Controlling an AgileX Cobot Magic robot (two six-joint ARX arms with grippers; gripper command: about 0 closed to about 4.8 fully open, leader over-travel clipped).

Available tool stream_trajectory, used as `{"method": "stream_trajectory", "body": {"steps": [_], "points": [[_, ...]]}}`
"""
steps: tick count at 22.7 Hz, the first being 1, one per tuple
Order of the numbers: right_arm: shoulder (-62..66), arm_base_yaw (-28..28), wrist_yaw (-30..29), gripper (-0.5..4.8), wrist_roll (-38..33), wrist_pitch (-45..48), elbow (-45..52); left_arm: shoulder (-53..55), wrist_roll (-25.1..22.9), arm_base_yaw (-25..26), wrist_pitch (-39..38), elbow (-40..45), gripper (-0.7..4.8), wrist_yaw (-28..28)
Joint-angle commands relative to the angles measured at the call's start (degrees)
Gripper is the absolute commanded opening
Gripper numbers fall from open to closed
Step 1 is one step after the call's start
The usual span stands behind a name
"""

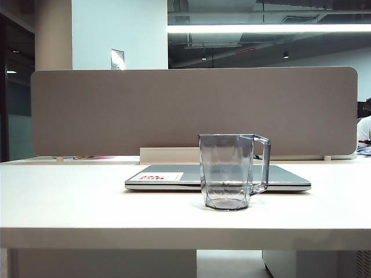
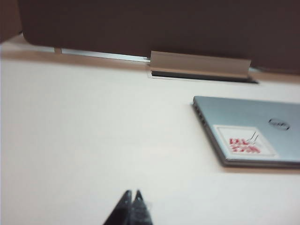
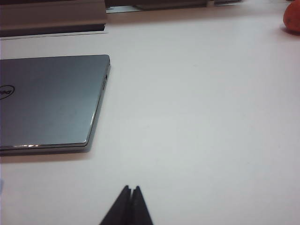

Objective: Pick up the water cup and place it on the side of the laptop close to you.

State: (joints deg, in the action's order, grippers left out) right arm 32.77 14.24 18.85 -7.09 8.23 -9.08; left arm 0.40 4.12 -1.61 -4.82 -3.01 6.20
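We see a white table with a long grey divider wall standing along its back edge. A pale flap sticks up at the foot of that wall, just behind the laptop.

On the left, our left gripper hangs over a bare part of the table, near the front edge. Its two dark tips are pressed together and it holds nothing. The laptop lies off to one side of it, well apart.

In the middle, the laptop lies flat and closed, toward the back of the table. A white sticker with red print sits on the lid near its front left corner, and a small round logo marks the middle of the lid.

The water cup stands upright on the table, just in front of the laptop's front edge, toward the laptop's right half. It is clear and smoky grey, and its big handle points right. Nothing touches it.

On the right, our right gripper hangs over bare table near the laptop's right front corner. Its tips are squeezed together too, with nothing between them. Something orange peeks in far back at the table's right side; we cannot tell what it is.
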Motion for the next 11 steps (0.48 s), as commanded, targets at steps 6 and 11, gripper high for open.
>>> {"method": "stream_trajectory", "body": {"steps": [6, 11], "points": [[-15.39, -0.50, -0.13, -0.05, 0.33, -8.79, -0.20, 0.04, -4.81, -0.09, 1.46, -0.02, -0.04, -3.89], [-21.97, -0.50, 0.52, -0.05, 0.33, -12.41, 0.48, 0.02, -4.70, -0.11, 2.34, -0.02, -0.04, -3.41]]}}
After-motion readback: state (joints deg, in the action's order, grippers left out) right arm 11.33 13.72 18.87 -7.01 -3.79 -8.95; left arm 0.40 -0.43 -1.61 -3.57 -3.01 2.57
